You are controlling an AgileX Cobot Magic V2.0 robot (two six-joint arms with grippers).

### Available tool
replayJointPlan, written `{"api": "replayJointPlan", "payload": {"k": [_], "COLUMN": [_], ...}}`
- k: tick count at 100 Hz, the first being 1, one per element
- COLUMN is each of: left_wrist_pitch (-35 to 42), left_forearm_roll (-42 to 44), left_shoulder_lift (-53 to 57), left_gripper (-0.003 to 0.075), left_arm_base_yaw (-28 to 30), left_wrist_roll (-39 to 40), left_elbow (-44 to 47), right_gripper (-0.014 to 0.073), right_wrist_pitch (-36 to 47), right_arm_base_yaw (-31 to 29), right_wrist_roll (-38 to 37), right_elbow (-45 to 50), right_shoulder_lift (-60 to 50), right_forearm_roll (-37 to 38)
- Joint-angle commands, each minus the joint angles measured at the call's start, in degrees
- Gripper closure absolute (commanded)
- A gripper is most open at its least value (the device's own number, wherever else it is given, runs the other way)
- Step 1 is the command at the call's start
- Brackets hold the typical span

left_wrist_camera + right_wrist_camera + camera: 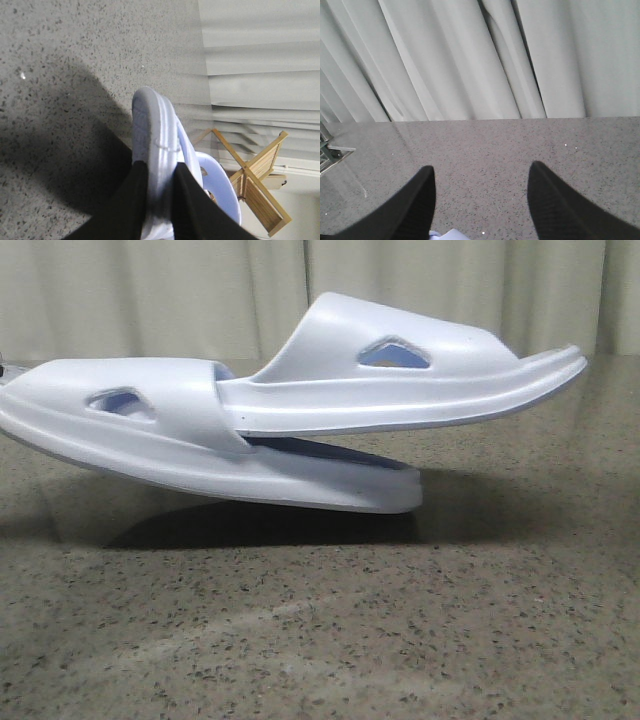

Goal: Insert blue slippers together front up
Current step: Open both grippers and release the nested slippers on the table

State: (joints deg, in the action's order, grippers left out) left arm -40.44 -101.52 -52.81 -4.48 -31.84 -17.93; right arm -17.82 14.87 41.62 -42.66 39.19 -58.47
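Two pale blue slippers are held nested just above the speckled table (320, 640) in the front view. The lower slipper (150, 430) has its strap at the left, its left end raised off the table and its right end off it too. The upper slipper (400, 370) has one end tucked under that strap and slopes up to the right. My left gripper (159, 172) is shut on the thick edge of a slipper (155, 125), a black finger on each side. My right gripper (481, 172) is open over the bare table, with a pale slipper corner (451, 235) just behind its fingers. Neither gripper shows in the front view.
Pale curtains (200, 290) hang behind the table's far edge. A wooden folding rack (260, 190) stands beyond the table in the left wrist view. A dark shadow (260, 525) lies under the slippers.
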Motion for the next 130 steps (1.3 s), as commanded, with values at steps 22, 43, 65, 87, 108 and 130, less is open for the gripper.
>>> {"api": "replayJointPlan", "payload": {"k": [22,43,65,87,108,130], "left_wrist_pitch": [-1.12,5.12,12.50,16.95,20.10,25.63], "left_forearm_roll": [-3.04,-3.13,-3.13,-3.70,-3.47,3.76], "left_shoulder_lift": [0.19,0.19,0.19,2.31,10.32,23.04], "left_gripper": [0.0406,0.0346,0.0346,0.0346,0.0347,0.0347], "left_arm_base_yaw": [-0.40,-0.40,-0.40,-0.40,-0.40,-0.40], "left_wrist_roll": [-3.79,-10.05,-20.94,-35.26,-43.22,-44.72], "left_elbow": [-2.03,-2.03,-2.03,-2.26,-4.19,-4.85], "right_gripper": [0.0239,0.0239,0.0239,0.0239,0.0239,0.0243], "right_wrist_pitch": [2.29,2.29,2.51,4.89,9.09,15.48], "right_arm_base_yaw": [-0.47,-0.47,-0.47,-0.47,-0.47,-0.47], "right_wrist_roll": [0.91,0.91,0.91,0.91,0.91,0.91], "right_elbow": [-1.57,-1.57,-1.57,-1.57,-0.41,6.33], "right_shoulder_lift": [-0.38,-0.38,-0.38,-0.38,-0.48,-2.83], "right_forearm_roll": [-0.75,-0.75,-0.64,3.66,9.84,15.34]}}
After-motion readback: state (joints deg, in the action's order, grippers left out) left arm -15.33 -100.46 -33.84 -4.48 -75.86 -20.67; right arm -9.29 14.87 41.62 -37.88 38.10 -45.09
